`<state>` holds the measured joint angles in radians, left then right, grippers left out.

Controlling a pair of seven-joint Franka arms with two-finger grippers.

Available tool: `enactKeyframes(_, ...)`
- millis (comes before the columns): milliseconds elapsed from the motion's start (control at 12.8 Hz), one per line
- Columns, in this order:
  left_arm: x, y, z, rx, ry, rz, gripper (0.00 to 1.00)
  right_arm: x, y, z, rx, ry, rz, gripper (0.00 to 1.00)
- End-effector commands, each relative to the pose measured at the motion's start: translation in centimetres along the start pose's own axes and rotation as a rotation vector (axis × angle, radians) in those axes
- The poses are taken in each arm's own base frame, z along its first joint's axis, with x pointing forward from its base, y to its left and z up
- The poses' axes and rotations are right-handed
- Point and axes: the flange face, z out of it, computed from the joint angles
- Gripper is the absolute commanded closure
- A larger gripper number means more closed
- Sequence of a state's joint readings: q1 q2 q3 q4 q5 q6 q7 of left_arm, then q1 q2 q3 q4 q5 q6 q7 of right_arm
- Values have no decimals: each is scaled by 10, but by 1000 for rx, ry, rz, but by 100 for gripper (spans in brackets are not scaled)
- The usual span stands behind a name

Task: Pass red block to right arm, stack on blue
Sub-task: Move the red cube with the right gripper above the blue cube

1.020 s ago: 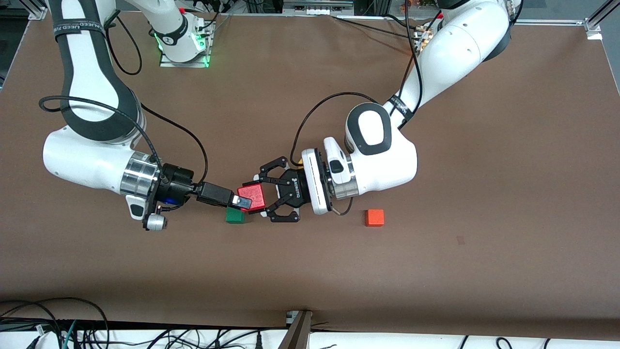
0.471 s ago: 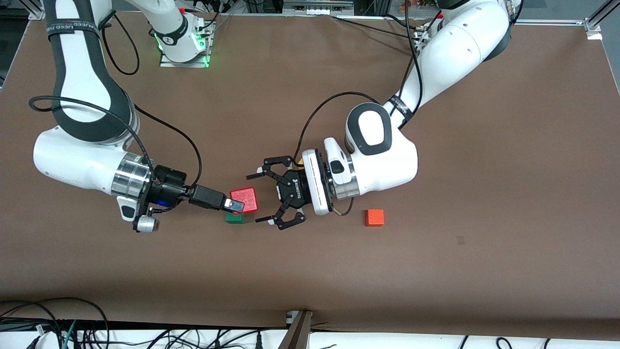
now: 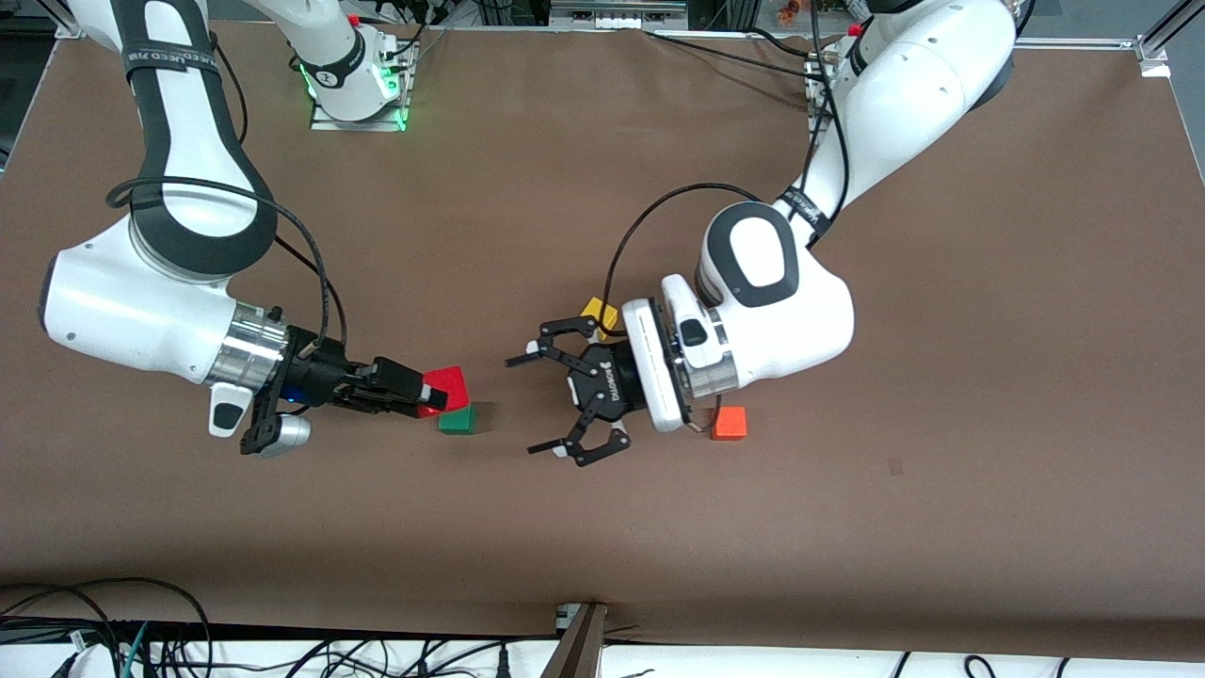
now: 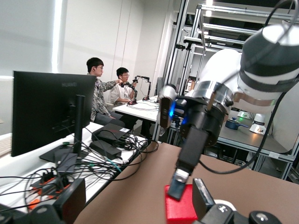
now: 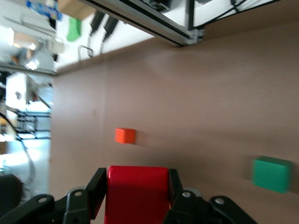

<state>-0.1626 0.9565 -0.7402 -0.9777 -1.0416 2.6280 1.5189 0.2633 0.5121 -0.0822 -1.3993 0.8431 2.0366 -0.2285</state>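
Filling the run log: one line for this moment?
handover done | right claw shut on red block | left claw open | blue block unseen

Table (image 3: 941,395): matt brown covering, smooth, faint marks. Red block (image 3: 449,386), green cube (image 3: 457,420), orange cube (image 3: 730,424), yellow cube (image 3: 597,311): plain matt faces (painted wood or plastic, cannot tell which). Both arms: glossy white plastic shells, black joint bands. Right arm (image 3: 141,301) wrist: bright brushed-metal cylinder. Right gripper (image 3: 435,397) and left gripper (image 3: 537,405): matt black links and fingers. Cables: black, rubbery sheen
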Motion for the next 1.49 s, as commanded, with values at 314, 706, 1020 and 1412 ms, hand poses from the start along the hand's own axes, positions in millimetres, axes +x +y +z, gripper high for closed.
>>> enactKeyframes(314, -4, 1, -80, -11, -159, -36, 0, -25, 109, -55, -275, -292, -294, 91)
enactKeyframes(706, -38, -29, -150, 42, -240, -248, 0, -58, 167, -58, -434, -406, -257, 93)
enactKeyframes(1020, -40, -60, -198, 118, -323, -269, 0, -93, 198, -46, -489, -314, -226, 93)
enactKeyframes(1412, 6, -55, -222, 208, -467, -379, 0, -136, 197, -12, -593, -145, -221, 95)
